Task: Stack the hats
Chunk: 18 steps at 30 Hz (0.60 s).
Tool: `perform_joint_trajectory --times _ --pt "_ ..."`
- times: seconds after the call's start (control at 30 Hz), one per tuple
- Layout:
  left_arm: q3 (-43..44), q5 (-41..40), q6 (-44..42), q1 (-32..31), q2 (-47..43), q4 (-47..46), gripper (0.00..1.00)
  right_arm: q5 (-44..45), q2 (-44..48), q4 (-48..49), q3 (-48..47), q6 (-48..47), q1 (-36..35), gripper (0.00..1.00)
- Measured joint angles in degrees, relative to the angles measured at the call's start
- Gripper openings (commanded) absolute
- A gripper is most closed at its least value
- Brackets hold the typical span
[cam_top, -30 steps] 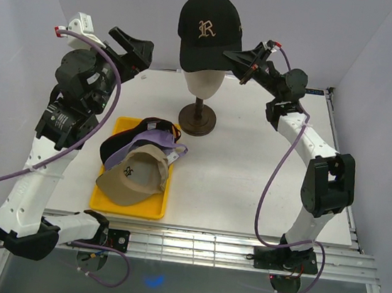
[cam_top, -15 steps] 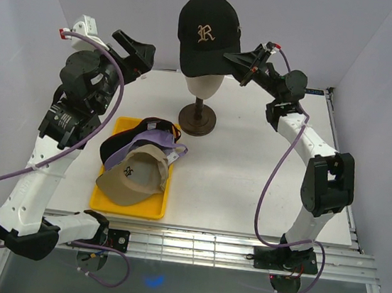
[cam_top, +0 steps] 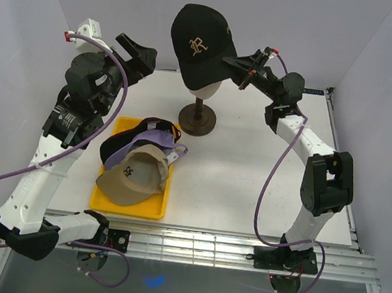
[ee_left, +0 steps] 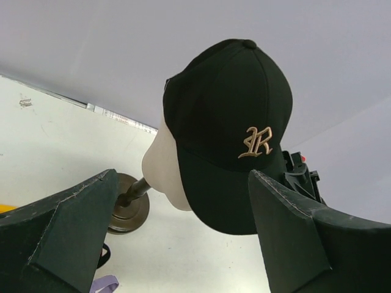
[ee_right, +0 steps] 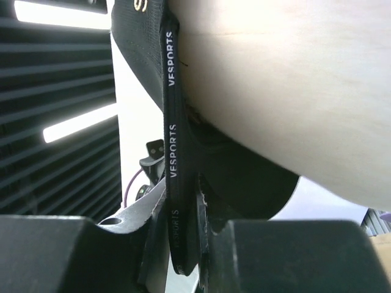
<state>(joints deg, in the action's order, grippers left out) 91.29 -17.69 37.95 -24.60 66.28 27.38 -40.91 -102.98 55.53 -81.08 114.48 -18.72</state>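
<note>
The black cap with a gold R [cam_top: 197, 41] sits tilted on the cream mannequin head [cam_top: 204, 87]. My right gripper [cam_top: 232, 63] is shut on the cap's lower right edge; the right wrist view shows its black inner band [ee_right: 173, 152] pinched between the jaws [ee_right: 190, 244], with the head [ee_right: 275, 79] above. My left gripper [cam_top: 140, 52] is open and empty, held high to the left of the cap. The left wrist view shows the cap [ee_left: 226, 122] and head [ee_left: 161, 174] beyond its open jaws [ee_left: 183, 183]. The tan cap [cam_top: 132, 174], lavender cap [cam_top: 159, 140] and a black cap [cam_top: 119, 148] lie piled together.
The piled caps rest in a yellow tray [cam_top: 128, 208] at the left front. A dark red cap's edge [cam_top: 157, 122] shows at the back of the pile. The mannequin's dark round stand [cam_top: 197, 120] is at the table's back middle. White walls close in the left, back and right.
The black R cap has come down and shifted left on the head, with my right gripper following on its edge. My left gripper has crept slightly lower.
</note>
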Motion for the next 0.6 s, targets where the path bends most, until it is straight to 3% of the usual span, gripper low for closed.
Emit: perform_joint_trajectory --times 0.4,0.6 --pt "-0.5 -0.5 -0.2 0.0 -0.1 -0.3 0.98 5.6 2.6 4.1 13.2 0.0 0.0 0.18" --pt "-1.1 -0.5 -0.2 0.0 -0.1 -0.4 0.98 7.5 2.9 6.3 15.2 0.1 0.0 0.23"
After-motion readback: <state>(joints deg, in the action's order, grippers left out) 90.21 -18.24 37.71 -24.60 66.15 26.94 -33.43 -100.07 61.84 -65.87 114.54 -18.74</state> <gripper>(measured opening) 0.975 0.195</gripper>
